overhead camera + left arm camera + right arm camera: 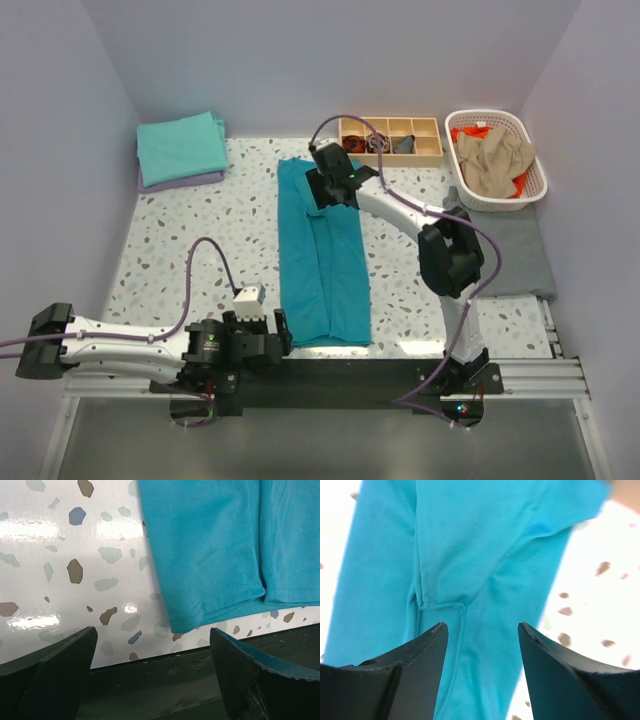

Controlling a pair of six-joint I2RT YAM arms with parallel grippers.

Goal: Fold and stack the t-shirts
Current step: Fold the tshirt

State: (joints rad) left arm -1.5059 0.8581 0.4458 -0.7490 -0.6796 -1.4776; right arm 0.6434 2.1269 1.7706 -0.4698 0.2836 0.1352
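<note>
1. The teal shirt [322,255] lies mid-table as a long strip with its sides folded in. Its long axis runs from your near edge toward the far wall.
2. Your left gripper [152,635] sits at the strip's near end, jaws wide and empty. The near-left corner of the hem lies just ahead of the fingers [65,665], about in line with the gap between them, close to the table edge.
3. Your right gripper [482,630] is over the far end, jaws fairly wide and holding nothing. A sleeve seam lies just ahead of the gap. You cannot tell whether the tips touch the cloth.
4. The coming fold likely goes across the long axis, end to end. Each arm is already nearest one end, the right at the far end and the left at the near end, so take corners, not mid-cloth.
5. The stack, an aqua shirt [180,148] on a lavender shirt [185,182], sits far left on your left arm's side. A tan shirt [495,160] waits in the basket [530,185], far right.
</note>
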